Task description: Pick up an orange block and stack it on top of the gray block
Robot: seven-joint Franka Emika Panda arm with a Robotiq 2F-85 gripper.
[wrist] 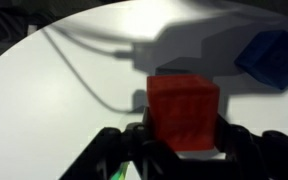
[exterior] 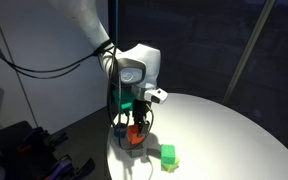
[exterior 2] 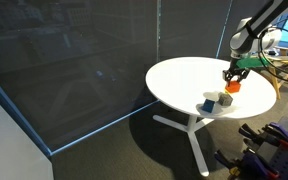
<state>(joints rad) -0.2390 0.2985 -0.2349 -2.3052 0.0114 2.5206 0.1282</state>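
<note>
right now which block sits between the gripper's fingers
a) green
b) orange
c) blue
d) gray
b: in the wrist view the orange block sits between the two fingers of the gripper, while the blue block lies off to the side, away from them.
</note>
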